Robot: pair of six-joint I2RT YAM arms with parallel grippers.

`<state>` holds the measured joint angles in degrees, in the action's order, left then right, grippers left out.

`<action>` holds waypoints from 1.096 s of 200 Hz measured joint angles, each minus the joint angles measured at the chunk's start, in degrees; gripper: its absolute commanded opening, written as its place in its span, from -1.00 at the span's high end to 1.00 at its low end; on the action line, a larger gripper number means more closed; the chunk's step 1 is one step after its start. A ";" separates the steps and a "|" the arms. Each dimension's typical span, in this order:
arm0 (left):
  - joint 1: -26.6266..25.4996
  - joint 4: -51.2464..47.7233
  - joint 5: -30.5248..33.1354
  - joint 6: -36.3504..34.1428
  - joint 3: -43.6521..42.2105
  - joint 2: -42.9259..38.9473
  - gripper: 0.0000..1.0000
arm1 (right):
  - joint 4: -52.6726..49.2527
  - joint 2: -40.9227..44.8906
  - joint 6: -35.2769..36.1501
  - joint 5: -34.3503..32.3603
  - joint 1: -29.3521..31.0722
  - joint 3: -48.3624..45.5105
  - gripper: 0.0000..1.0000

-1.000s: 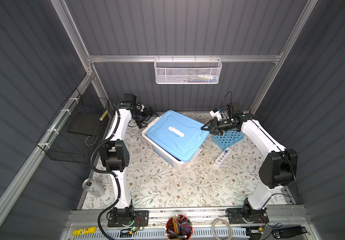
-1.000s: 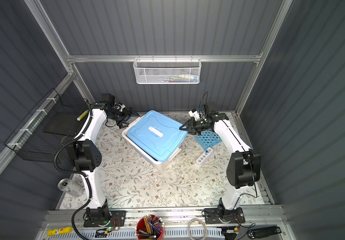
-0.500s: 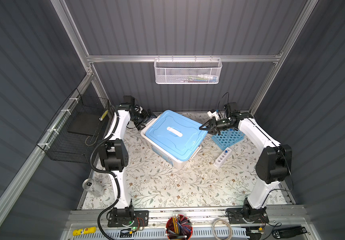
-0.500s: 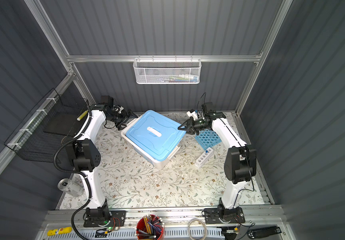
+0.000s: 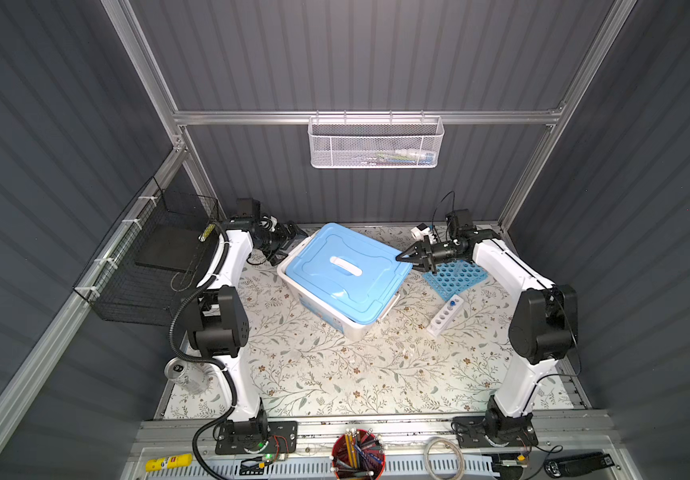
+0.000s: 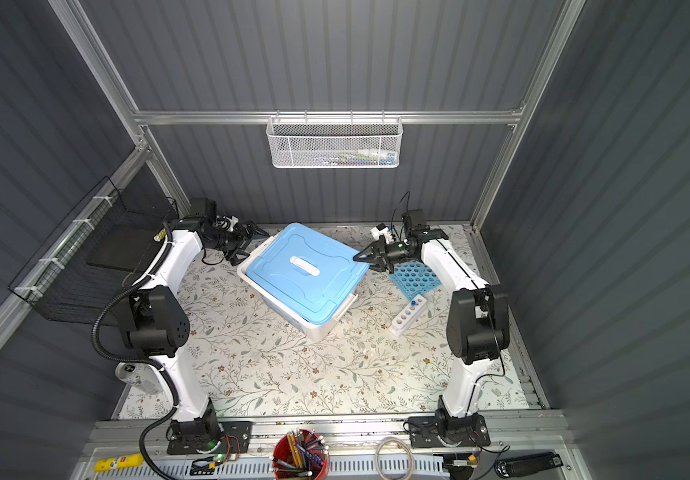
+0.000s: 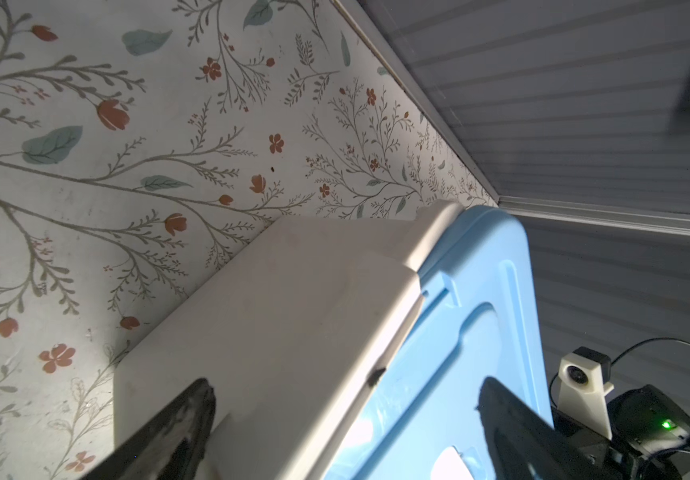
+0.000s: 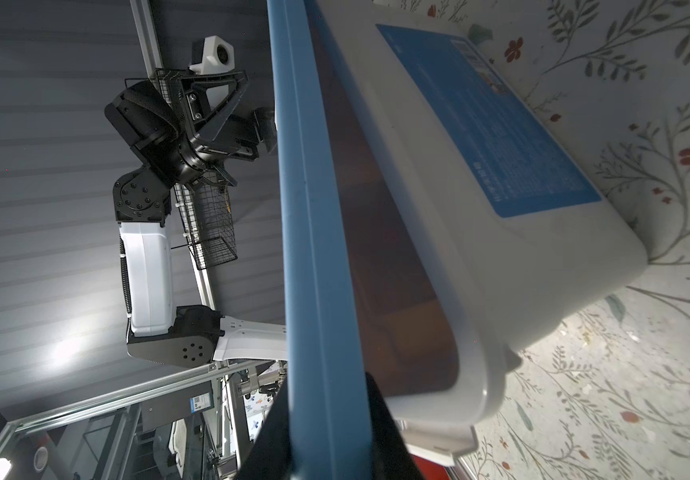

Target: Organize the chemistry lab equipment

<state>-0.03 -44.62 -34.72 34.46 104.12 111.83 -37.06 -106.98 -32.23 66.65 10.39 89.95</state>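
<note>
**Left gripper** (image 5: 287, 246): fingers (image 7: 193, 403) spread wide, holding nothing. It sits at the left corner of the blue lid (image 5: 335, 291), left of centre in both top views. In the left wrist view the two fingers straddle the lid's edge and the rim of the white bin (image 5: 355, 330). Contact cannot be told.

**Lid:** its long axis runs from upper left to lower right of the frame. The bin's contents are hidden.

**Right gripper** (image 5: 401, 257): fingers closed on the lid's edge near its right corner. The right wrist view shows one finger on each side of that edge and a dark gap between lid and bin rim. I judge the lid lifted on this side.

**Equipment in sight:** one blue-capped test tube (image 5: 452, 304) stands upright in the white rack (image 5: 441, 320) on the bench (image 5: 335, 374). This is right of the bin, just below the blue rack (image 5: 459, 276).

**Judgement:** the step in hand is putting the lid onto the bin. The right arm has the lid, and the left fingers wait at the opposite end of its long axis. Closing them would give a two-ended hold.
</note>
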 measured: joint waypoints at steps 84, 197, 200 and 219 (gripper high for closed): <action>0.44 1.18 1.97 0.70 -5.79 -4.15 -0.99 | 2.32 -0.35 -1.84 4.20 -0.28 -2.60 0.74; 3.63 -13.68 8.28 -7.15 0.63 -3.28 -0.99 | 14.38 3.21 -12.59 5.11 1.68 -9.25 0.74; 3.85 -13.77 8.50 -7.15 0.63 -3.28 -1.00 | 14.40 3.21 -12.61 5.05 1.79 -9.22 0.74; 4.61 -13.88 10.01 -7.28 0.61 -3.28 -0.99 | 14.32 2.73 -12.79 4.90 3.06 -8.28 0.74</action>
<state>4.58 -58.50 -24.71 27.18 104.73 108.55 -22.74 -104.25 -45.01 71.55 13.45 81.67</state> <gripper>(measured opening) 0.997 0.222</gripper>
